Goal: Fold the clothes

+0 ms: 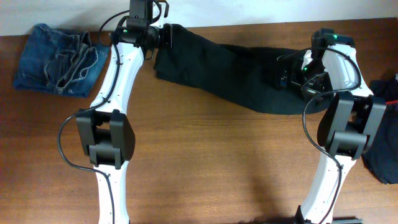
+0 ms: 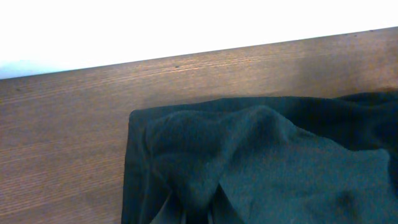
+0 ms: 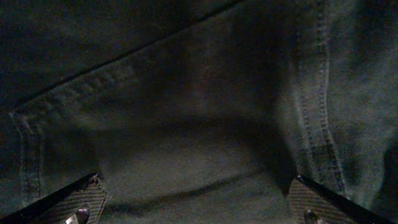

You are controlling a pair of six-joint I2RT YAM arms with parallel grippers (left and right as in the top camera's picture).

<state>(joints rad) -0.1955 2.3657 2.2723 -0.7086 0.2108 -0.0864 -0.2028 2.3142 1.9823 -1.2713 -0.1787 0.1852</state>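
The black trousers [image 1: 236,71] lie stretched across the far side of the table, from upper left to right. My left gripper [image 1: 168,36] is at their left end. In the left wrist view the dark fabric [image 2: 261,155] puckers into folds that run into the jaws [image 2: 199,214], so the gripper is shut on it; the fingertips show at the bottom edge. My right gripper [image 1: 287,76] is over the right part of the trousers. Its ribbed fingers [image 3: 199,199] are spread wide apart, open, with seamed fabric [image 3: 186,106] between them.
Faded blue jeans [image 1: 59,59] lie crumpled at the far left. A dark garment [image 1: 382,158] lies at the right edge behind the right arm. The table's far edge [image 2: 186,59] meets a white wall just beyond the trousers. Bare wood [image 1: 217,162] fills the front.
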